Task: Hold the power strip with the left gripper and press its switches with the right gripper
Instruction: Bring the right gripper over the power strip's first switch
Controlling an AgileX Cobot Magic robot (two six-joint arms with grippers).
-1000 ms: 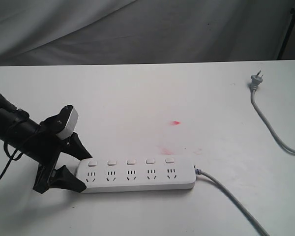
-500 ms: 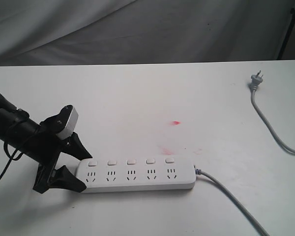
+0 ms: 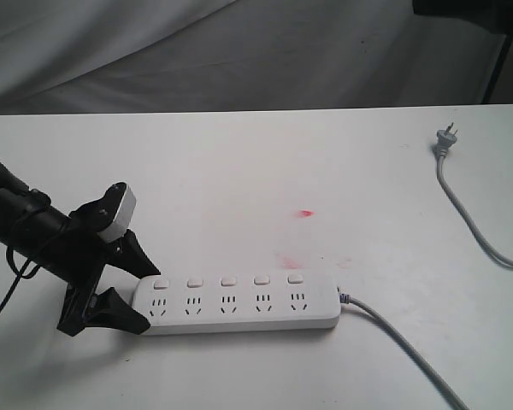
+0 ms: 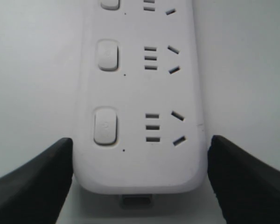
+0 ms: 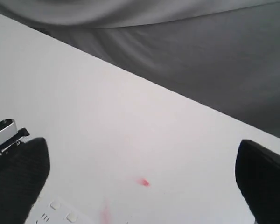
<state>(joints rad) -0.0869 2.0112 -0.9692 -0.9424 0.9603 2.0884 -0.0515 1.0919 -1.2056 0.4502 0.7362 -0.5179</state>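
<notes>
Gripping power strip (image 3: 244,314) end with left tool (image 3: 147,301), fingers (image 4: 32,182) against both sides: done. Holding right tool (image 5: 140,158) spread wide, well apart from switches (image 3: 228,280); pressing not yet begun.

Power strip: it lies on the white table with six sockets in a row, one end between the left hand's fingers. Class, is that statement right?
Not quite. The exterior view shows five sockets on the power strip, not six. The rest holds: it lies on the white table, one end between the fingers of the left hand.
</notes>
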